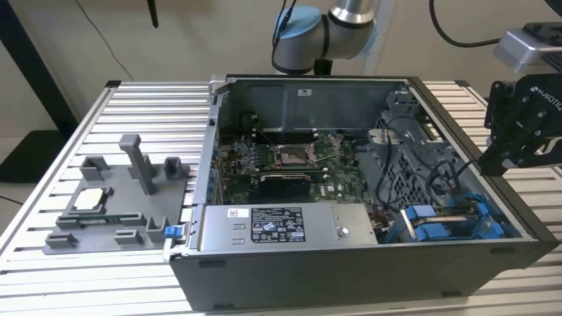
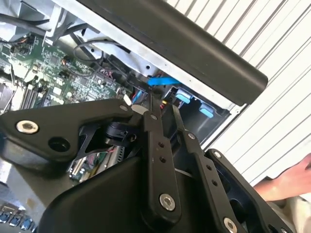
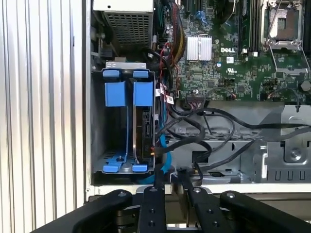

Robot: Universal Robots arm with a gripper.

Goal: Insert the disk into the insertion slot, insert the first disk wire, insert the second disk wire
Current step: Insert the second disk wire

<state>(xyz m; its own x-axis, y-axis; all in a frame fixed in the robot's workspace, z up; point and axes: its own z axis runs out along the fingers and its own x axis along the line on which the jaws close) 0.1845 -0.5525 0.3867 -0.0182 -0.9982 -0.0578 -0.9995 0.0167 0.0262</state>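
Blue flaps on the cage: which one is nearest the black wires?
The flap toward the motherboard; the other flap sits by the case's outer wall.

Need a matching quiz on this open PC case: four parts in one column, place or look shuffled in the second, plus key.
1. drive cage
2. CPU socket
3. power supply box
4. grey fixture tray

A. on the slatted table, outside the case, at the exterior view's left
B. middle of the motherboard
C. inside the case at the exterior view's lower right, with blue tabs
D. along the case's near wall, white sticker on top

Pairs: 1-C, 2-B, 3-D, 4-A
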